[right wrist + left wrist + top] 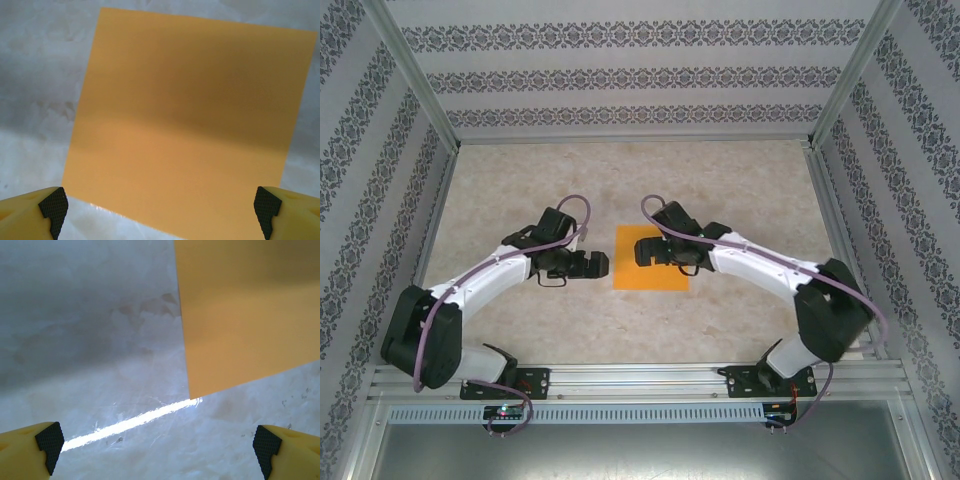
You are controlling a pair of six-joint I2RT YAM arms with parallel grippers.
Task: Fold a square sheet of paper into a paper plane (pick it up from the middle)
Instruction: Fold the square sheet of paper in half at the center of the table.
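**Item:** sheet of paper [655, 275], square, one.

**Place:** flat on the table [520, 180], about midway between the left and right edges and somewhat nearer the near edge than the far one.

**Condition:** bright orange, plain and unmarked. All four edges are straight and the corners sharp. No crease, fold or curl is visible. A soft band of shadow crosses it.

**Progress:** none to record. The sheet is unfolded and not lifted. By my judgement the pick-up from the middle and every fold of the plane are left to do.

**Left fingers** [592, 265]: apart and holding nothing, just beside the sheet's left edge and over bare table.

**Right fingers** [645, 250]: apart and holding nothing, over the sheet, having reached in from its right side. They do not touch it.
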